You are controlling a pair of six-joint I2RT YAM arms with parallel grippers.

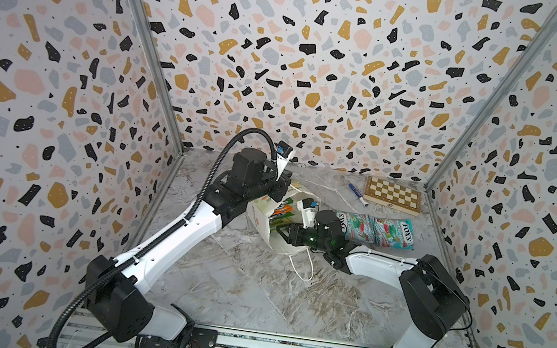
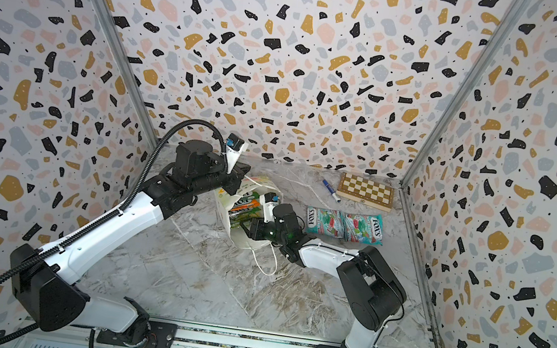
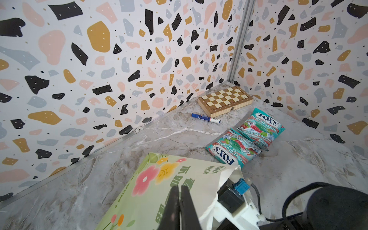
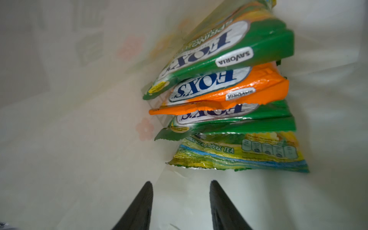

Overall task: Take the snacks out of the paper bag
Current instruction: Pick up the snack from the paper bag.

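Top views, both: two teal-red glossy FOX'S pouches (image 1: 373, 230) already out on marbled surface (image 1: 252, 290), just beside white green-printed paper bag (image 1: 259, 219) lying on its side.

Left wrist: left claw (image 3: 180, 199) closed, seemingly pinching bag's printed wall.

Right wrist: right claw (image 4: 181, 185) open and empty inside bag, short of stacked green, orange and yellow-green pouches (image 4: 219, 87), four at least. Roughly a third done.
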